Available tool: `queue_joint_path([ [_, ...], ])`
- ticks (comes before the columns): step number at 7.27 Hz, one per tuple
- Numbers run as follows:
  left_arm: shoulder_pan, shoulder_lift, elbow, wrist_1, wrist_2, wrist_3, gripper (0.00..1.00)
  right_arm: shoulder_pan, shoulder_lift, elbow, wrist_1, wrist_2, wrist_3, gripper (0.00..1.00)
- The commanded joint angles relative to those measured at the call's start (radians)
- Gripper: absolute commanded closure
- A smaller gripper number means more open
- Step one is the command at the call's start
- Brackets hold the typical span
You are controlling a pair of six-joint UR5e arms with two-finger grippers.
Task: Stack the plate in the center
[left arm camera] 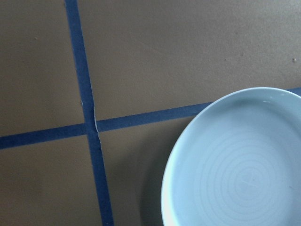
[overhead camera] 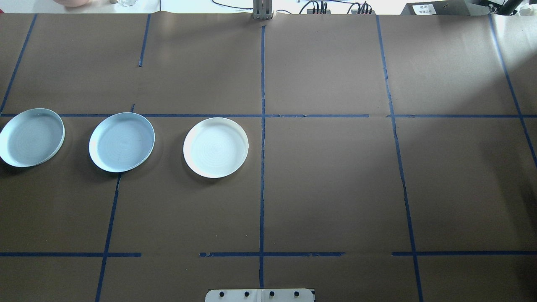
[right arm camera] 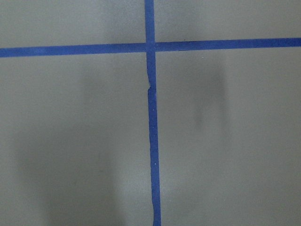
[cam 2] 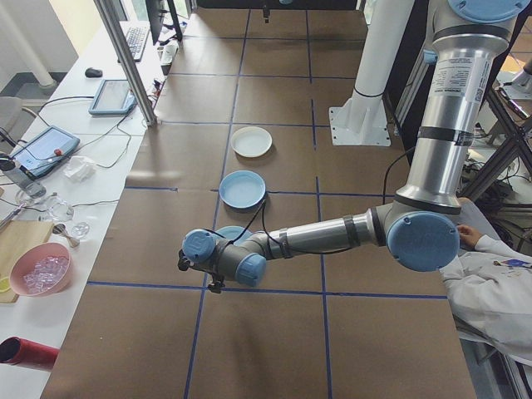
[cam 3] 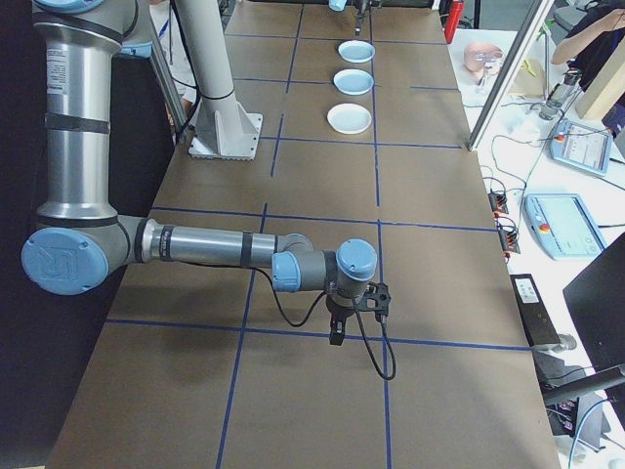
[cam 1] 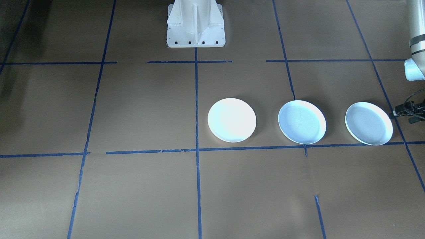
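Where tape crosses: center plate (overhead camera: 121, 142) (unstacked).

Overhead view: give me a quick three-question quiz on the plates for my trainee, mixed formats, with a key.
1. True or false: the three plates are already stacked.
2. Multiple choice: the middle plate of the row is (A) bright white, (B) pale bluish-grey, (C) red.
3. Fill in: the white plate lies just to the ____ of the table's central tape line in the overhead view.

Key:
1. False; all three lie apart in a row, including the outer bluish plate.
2. B.
3. Left.
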Motion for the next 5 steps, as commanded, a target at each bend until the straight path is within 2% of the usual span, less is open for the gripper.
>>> queue_joint_path([
  [1, 0.019, -0.006, 0.031, 0.000, 0.006, -0.005, 0.14, 0.000, 0.000, 0.000, 0.000, 0.000, 0.000, 0.00],
  [2, 0.019, -0.008, 0.036, 0.000, 0.006, -0.005, 0.23, 0.000, 0.000, 0.000, 0.000, 0.000, 0.000, 0.00],
  [5, 0.019, -0.052, 0.100, -0.029, 0.003, -0.075, 0.26, 0.000, 0.000, 0.000, 0.000, 0.000, 0.000, 0.00],
])
